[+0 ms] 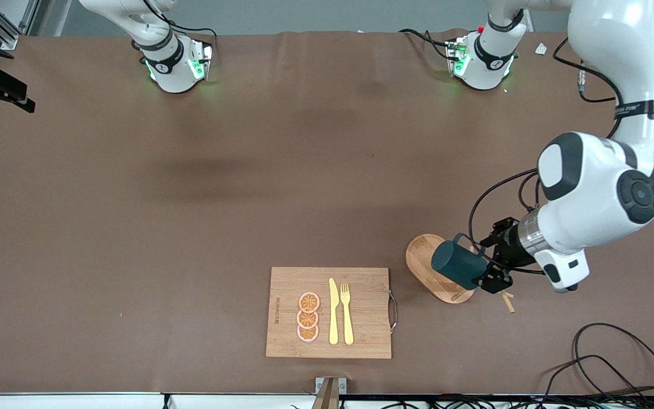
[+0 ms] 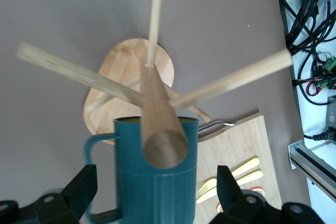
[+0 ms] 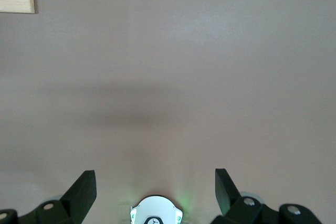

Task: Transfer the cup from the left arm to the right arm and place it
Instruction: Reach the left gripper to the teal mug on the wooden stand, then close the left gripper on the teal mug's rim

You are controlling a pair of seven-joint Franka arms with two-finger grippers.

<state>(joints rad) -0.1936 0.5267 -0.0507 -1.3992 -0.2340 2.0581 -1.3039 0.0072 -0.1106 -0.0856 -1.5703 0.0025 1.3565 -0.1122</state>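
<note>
Cup (image 1: pixel 458 264) hangs on the peg rack (image 1: pixel 426 262), between left hand (image 1: pixel 489 262) fingers, spread, not pinching. Rigid, light, likely slick; grip the ribbed body. Right hand (image 3: pixel 155 182) spread, waits over the counter (image 1: pixel 191 199).

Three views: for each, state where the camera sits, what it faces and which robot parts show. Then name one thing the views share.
Front view: high across the table, facing both bases; the left arm reaches to the cup.
Left wrist view: on that wrist, looking past the open left gripper at cup and wooden peg stand.
Right wrist view: above bare table; open right gripper, own base.
Shared: the wooden board, in all three.
</note>
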